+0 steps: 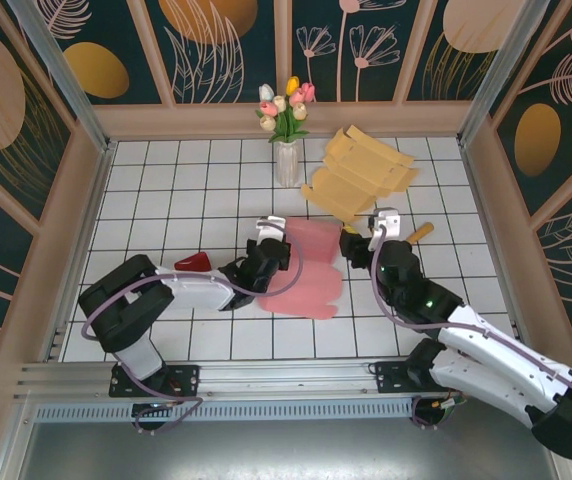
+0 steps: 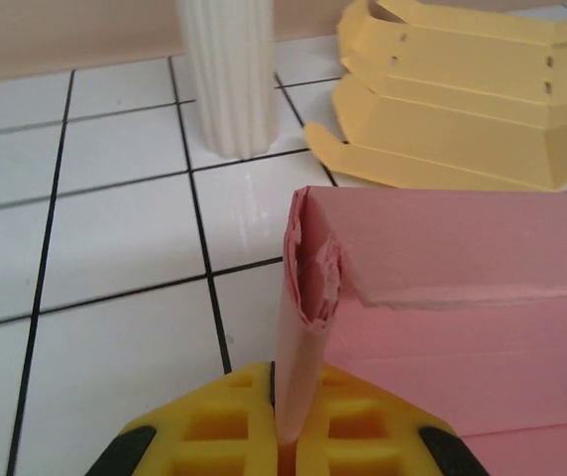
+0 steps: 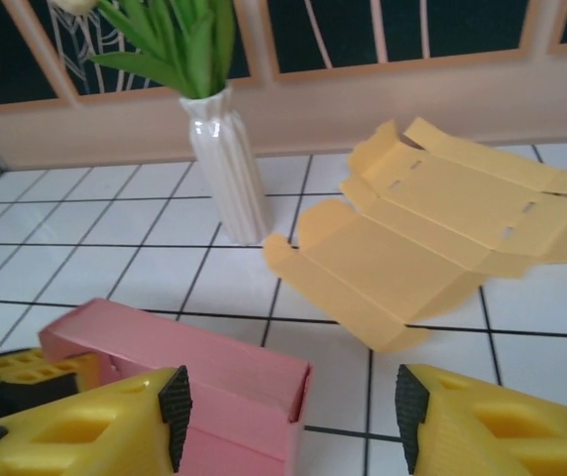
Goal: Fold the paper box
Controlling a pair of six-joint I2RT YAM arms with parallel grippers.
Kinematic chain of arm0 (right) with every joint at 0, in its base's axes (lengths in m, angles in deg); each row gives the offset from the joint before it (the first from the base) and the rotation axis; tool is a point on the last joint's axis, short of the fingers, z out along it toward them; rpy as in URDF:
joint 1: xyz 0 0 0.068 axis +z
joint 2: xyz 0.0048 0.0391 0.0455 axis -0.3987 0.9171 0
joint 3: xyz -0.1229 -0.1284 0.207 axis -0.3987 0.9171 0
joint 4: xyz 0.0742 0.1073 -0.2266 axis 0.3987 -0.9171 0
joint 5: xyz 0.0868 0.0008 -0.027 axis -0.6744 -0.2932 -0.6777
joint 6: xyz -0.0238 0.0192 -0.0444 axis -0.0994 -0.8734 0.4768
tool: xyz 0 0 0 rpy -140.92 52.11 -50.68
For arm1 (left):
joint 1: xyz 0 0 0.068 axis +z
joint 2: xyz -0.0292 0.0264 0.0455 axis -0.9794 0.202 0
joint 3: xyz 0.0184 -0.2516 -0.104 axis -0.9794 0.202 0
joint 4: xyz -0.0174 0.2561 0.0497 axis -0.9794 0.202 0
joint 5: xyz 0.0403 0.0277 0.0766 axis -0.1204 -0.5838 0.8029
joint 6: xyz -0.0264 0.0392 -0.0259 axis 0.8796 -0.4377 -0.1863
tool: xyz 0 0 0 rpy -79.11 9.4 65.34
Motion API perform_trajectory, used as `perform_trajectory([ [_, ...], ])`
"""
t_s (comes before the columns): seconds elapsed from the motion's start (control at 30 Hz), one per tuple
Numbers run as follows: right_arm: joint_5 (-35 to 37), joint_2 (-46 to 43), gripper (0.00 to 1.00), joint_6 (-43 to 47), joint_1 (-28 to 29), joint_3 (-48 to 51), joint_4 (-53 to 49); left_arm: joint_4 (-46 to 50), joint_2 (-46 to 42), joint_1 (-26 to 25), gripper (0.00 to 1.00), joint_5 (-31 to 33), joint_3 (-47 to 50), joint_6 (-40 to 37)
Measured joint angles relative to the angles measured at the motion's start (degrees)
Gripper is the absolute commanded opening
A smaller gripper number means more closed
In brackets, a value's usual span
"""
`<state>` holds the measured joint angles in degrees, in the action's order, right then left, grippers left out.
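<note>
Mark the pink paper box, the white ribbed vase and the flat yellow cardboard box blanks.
Pink paper box [image 3: 229, 382]: right wrist view, on its folded-up wall.
White ribbed vase [image 3: 226, 164]: right wrist view, middle of its body.
Flat yellow cardboard box blanks [image 1: 361, 170]: top external view, centre of the top sheet.

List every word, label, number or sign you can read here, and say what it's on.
None: no readable text in any view.
pink paper box: plain, no print.
yellow box blanks: plain, only slots and creases.
white vase: ribbed, no label.
wall panels: painted flowers and ovals, no lettering.
</note>
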<state>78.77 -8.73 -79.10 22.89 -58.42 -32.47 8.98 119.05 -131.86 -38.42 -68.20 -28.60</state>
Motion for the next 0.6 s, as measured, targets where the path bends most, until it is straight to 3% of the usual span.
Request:
perform_trajectory([
  [0.33, -1.9, -6.6, 0.60, -2.0, -4.9, 6.6, 0.4, 26.6, -0.5, 0.0, 0.00, -3.6, -16.4, -18.9],
  [0.6, -4.5, -19.6, 0.61, -3.7, -6.1, 10.0, 0.5, 51.4, 4.0, 0.0, 0.00, -8.6, -32.3, -30.8],
])
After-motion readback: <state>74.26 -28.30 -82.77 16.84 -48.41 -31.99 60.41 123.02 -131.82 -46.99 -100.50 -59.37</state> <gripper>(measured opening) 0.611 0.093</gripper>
